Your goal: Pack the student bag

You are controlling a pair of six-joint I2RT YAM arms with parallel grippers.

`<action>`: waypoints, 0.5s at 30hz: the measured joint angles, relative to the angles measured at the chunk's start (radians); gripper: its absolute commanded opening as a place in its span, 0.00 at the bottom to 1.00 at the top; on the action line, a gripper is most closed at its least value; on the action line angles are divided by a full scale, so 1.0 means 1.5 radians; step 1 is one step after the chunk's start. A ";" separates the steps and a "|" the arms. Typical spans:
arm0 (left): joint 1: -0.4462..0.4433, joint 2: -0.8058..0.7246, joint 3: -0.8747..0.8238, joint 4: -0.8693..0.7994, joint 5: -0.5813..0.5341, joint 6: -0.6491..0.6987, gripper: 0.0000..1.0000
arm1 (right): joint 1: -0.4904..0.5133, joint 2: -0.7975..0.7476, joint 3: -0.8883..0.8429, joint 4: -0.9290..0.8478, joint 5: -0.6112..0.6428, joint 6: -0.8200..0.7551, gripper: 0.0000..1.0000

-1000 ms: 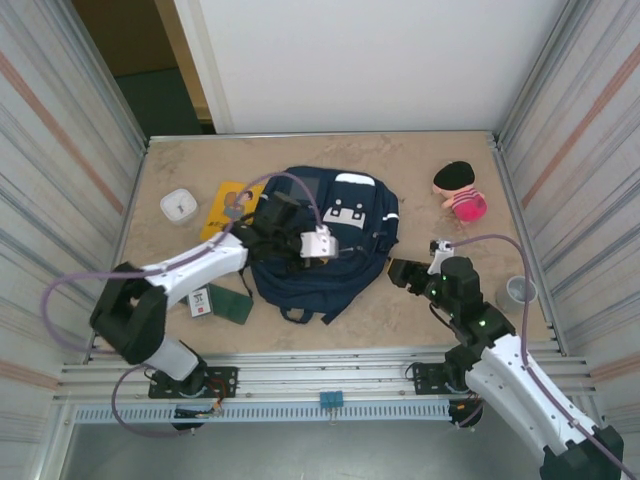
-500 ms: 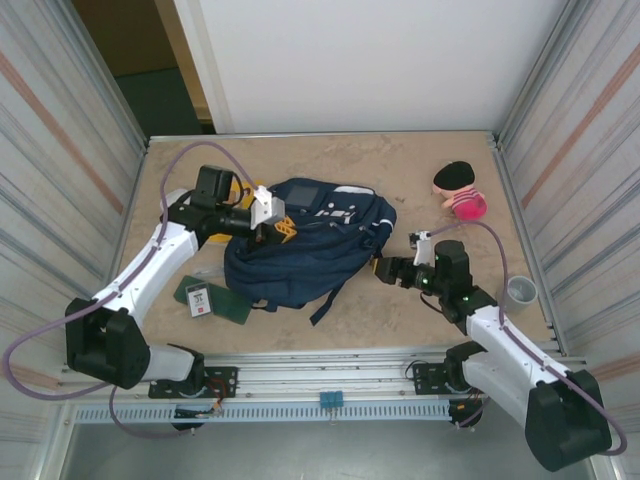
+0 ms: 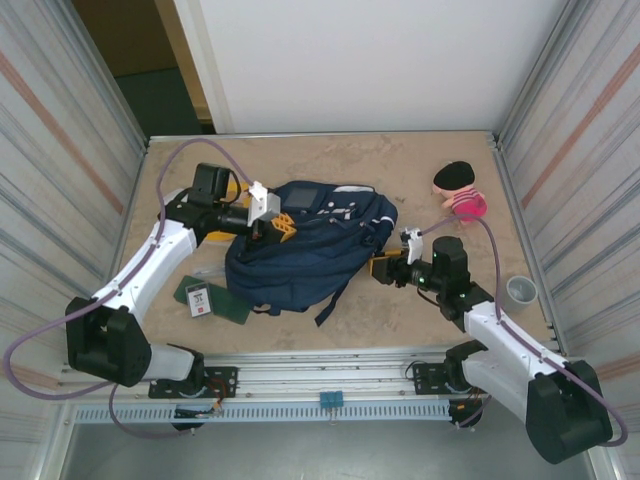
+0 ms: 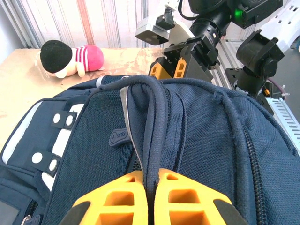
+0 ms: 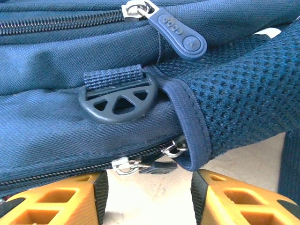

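the left fingers [image 4: 117, 197] are clamped on the dark carry loop [image 4: 152, 131] of the student bag [image 4: 211, 150], which runs up between them. the right fingers [image 5: 56, 197] stand apart, gripping nothing, with a zipper pull [image 5: 157, 167] on the bag's lower edge just ahead of their gap. the bag lies on the desk [image 3: 400, 165] between the two pairs of fingers. a pink plush toy [image 3: 460, 192] sits beyond the right ones.

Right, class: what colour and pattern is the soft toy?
Pink with white stripes, black top; the soft toy shows best in the left wrist view.
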 measured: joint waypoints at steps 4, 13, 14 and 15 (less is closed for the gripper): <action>0.004 0.000 -0.003 0.044 0.001 -0.036 0.00 | -0.010 0.009 0.009 -0.001 -0.018 -0.015 0.06; -0.020 -0.017 -0.063 0.166 -0.142 -0.146 0.00 | -0.014 -0.031 0.033 -0.048 -0.054 -0.020 0.00; -0.033 -0.021 -0.071 0.177 -0.175 -0.157 0.00 | -0.011 -0.032 0.040 -0.057 -0.057 -0.021 0.00; -0.047 -0.024 -0.080 0.190 -0.208 -0.167 0.00 | -0.005 -0.033 0.053 -0.072 -0.063 -0.023 0.00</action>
